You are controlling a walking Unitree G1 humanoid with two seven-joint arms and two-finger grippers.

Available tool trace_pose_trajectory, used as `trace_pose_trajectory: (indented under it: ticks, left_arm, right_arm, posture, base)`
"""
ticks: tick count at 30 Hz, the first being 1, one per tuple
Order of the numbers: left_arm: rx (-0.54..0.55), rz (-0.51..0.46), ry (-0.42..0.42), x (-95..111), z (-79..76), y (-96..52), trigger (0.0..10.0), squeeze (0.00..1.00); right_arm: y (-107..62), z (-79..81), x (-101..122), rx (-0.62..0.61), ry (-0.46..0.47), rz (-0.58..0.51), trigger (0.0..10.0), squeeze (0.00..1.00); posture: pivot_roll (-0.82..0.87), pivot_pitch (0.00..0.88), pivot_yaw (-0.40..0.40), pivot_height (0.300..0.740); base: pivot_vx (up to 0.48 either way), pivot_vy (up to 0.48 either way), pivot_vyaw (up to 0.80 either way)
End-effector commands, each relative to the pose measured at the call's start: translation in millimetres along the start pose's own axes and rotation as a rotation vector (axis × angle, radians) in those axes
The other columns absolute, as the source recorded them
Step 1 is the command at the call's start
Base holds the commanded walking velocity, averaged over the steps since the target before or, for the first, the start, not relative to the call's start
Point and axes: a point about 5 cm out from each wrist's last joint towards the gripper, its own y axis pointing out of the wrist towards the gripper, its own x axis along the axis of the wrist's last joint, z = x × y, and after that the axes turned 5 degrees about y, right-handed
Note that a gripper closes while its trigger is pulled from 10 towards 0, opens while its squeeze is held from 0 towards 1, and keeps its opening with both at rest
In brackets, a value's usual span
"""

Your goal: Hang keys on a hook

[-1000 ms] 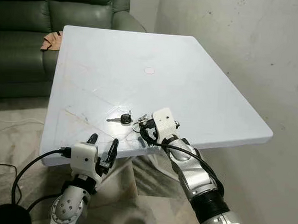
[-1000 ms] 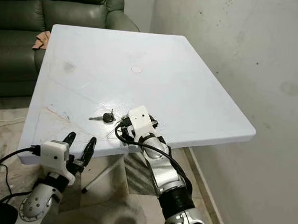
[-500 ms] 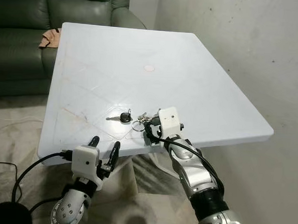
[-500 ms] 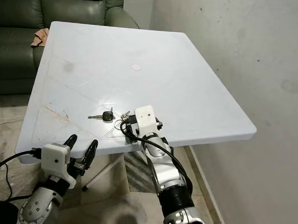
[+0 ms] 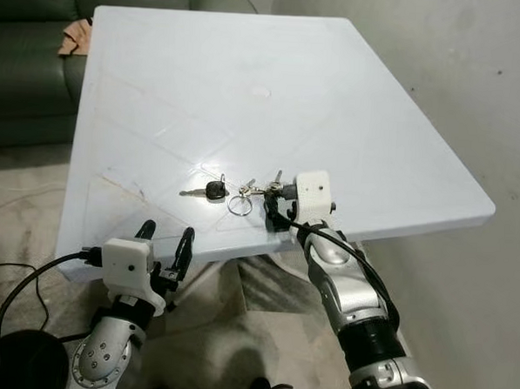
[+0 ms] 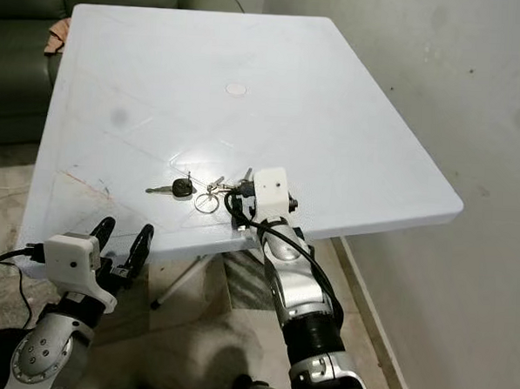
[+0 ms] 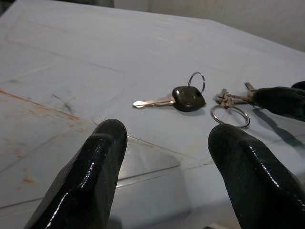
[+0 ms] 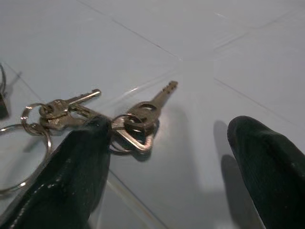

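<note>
A bunch of keys lies near the front edge of the white table [image 5: 335, 94]: a black-headed key [image 5: 211, 190], a large ring [image 5: 240, 205] and several small silver keys [image 8: 128, 121]. My right gripper [image 5: 275, 206] rests on the table at the small keys. It is open, with one finger [image 8: 81, 167] touching the keys and the other finger [image 8: 267, 162] apart on bare table. My left gripper [image 5: 163, 244] is open and hangs just above the table's front edge. It points at the keys [image 7: 188, 97] from a short way off.
A green sofa [image 5: 27, 60] stands behind the table on the left, with a tan cloth [image 5: 74, 35] on it. A grey wall [image 5: 476, 75] runs close along the table's right side. A black cable [image 5: 20, 278] trails over the floor at the left.
The whole view has shifted nearer and more downward. My right gripper now sits to the right of the ring, which lies uncovered. The left gripper stays open above the edge.
</note>
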Motion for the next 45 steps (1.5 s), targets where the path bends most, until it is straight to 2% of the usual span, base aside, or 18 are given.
trace_pose_trajectory:
  ticks: [1,7,8,11,19,28,30,31,32,33,34,35,36,45]
  left_arm:
    - [-0.001,-0.006,-0.002,4.0,0.0,-1.1,10.0,0.00]
    - [0.000,-0.007,-0.007,5.6,-1.4,1.3,10.0,0.00]
    - [0.002,-0.009,-0.007,6.2,-1.5,1.2,10.0,0.00]
    - [0.009,-0.008,-0.005,6.4,-0.9,1.3,10.0,0.00]
    - [0.016,-0.006,-0.008,6.8,0.2,0.5,10.0,0.00]
    - [0.041,0.001,-0.015,5.8,-1.0,-4.0,10.0,0.00]
    - [0.043,0.002,-0.015,5.7,-0.9,-4.6,10.0,0.00]
    - [0.046,0.003,-0.015,5.8,-0.8,-4.8,10.0,0.00]
    - [0.047,0.003,-0.016,5.8,-0.8,-5.0,10.0,0.00]
    - [0.048,0.004,-0.016,5.8,-0.7,-5.2,10.0,0.00]
    - [0.049,0.005,-0.016,5.6,-0.7,-5.4,10.0,0.00]
    - [0.049,0.005,-0.016,5.6,-0.7,-5.4,10.0,0.00]
    - [0.051,0.005,-0.016,5.5,-0.7,-5.2,10.0,0.00]
    - [0.055,0.005,-0.017,5.7,-1.0,-4.9,10.0,0.00]
  right_arm:
    - [0.0,4.4,6.5,0.015,0.010,-0.038,10.0,0.00]
    - [0.2,11.3,10.1,0.055,-0.001,-0.049,10.0,0.00]
    - [-0.6,12.6,10.5,0.065,-0.036,-0.054,10.0,0.00]
    - [-1.1,12.8,10.7,0.066,-0.065,-0.056,10.0,0.00]
    - [-1.8,14.2,8.9,0.086,-0.071,-0.032,10.0,0.00]
    - [-0.7,28.1,9.3,0.129,-0.062,-0.006,10.0,0.00]
    - [-0.4,30.3,8.7,0.138,-0.055,0.005,9.1,0.00]
    - [-0.3,31.5,8.6,0.140,-0.047,0.010,8.1,0.00]
    - [-0.3,32.2,8.8,0.139,-0.048,0.011,4.4,0.00]
    - [-0.4,32.6,8.9,0.138,-0.049,0.011,4.4,0.00]
    - [-0.1,33.5,8.8,0.139,-0.049,0.018,2.6,0.00]
    - [0.0,33.7,8.7,0.139,-0.048,0.021,2.1,0.00]
    - [-0.1,33.9,9.5,0.139,-0.049,0.015,0.0,0.00]
    - [1.6,31.0,11.7,0.101,-0.048,0.022,0.0,0.00]
  posture:
    - [0.06,0.228,-0.099,0.740]
    - [0.06,0.223,-0.105,0.740]
    - [0.06,0.222,-0.107,0.740]
    - [0.07,0.225,-0.112,0.740]
    - [0.07,0.227,-0.114,0.740]
    - [0.08,0.246,-0.140,0.740]
    - [0.08,0.249,-0.141,0.740]
    - [0.08,0.249,-0.141,0.740]
    - [0.08,0.249,-0.141,0.740]
    - [0.08,0.249,-0.141,0.740]
    - [0.08,0.251,-0.143,0.740]
    - [0.08,0.251,-0.143,0.740]
    - [0.08,0.252,-0.144,0.740]
    - [0.08,0.254,-0.145,0.740]
  base:
    - [0.000,0.000,0.00]
    - [0.000,0.000,0.00]
    - [0.000,0.000,0.00]
    - [0.000,0.000,0.00]
    - [0.000,0.000,0.00]
    - [0.000,0.000,0.00]
    - [0.000,0.000,0.00]
    - [0.000,0.000,0.00]
    - [0.000,0.000,0.00]
    - [0.000,0.000,0.00]
    - [0.000,0.000,0.00]
    - [0.000,0.000,0.00]
    - [0.000,0.000,0.00]
    - [0.000,0.000,0.00]
